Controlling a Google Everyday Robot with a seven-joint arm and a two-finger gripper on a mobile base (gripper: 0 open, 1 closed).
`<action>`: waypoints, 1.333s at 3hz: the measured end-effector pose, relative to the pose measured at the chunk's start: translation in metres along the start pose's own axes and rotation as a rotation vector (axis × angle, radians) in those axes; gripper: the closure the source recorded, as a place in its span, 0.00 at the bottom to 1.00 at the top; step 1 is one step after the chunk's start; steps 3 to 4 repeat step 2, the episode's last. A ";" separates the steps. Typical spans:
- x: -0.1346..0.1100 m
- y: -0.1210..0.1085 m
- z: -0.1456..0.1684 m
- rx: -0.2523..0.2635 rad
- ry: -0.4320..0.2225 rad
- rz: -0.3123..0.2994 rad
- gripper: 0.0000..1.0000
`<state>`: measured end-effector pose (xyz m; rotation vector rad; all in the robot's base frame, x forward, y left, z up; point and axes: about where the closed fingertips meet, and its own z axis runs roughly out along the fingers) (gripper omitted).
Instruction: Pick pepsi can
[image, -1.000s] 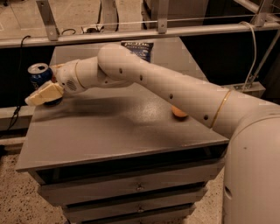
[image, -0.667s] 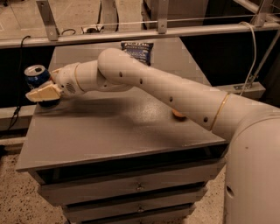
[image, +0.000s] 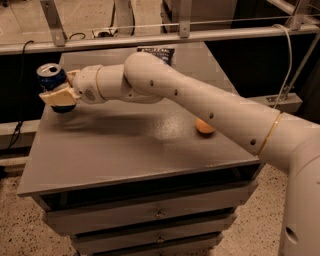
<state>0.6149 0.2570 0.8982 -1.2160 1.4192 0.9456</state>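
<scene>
The pepsi can (image: 51, 75) is blue with a silver top. It sits tilted at the far left edge of the grey table (image: 125, 150). My gripper (image: 57, 91) is at the can, reaching in from the right. A cream finger (image: 59, 96) crosses the front of the can's lower half, and the can's dark bottom shows just below it. The fingers are shut on the can, and the can seems to be held slightly off the tabletop. My white arm (image: 200, 105) stretches across the table from the lower right.
A flat dark-blue chip bag (image: 156, 52) lies at the table's back edge. A small orange object (image: 204, 127) lies on the right, partly under my arm. A metal rail (image: 175, 36) runs behind the table. Drawers (image: 150, 215) are below it.
My gripper has moved up and to the right and closed around the can. The can now sits a little higher and further right than before.
</scene>
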 end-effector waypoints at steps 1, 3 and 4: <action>-0.026 -0.019 -0.039 0.068 -0.021 -0.072 1.00; -0.040 -0.031 -0.062 0.104 -0.022 -0.107 1.00; -0.040 -0.031 -0.062 0.104 -0.022 -0.107 1.00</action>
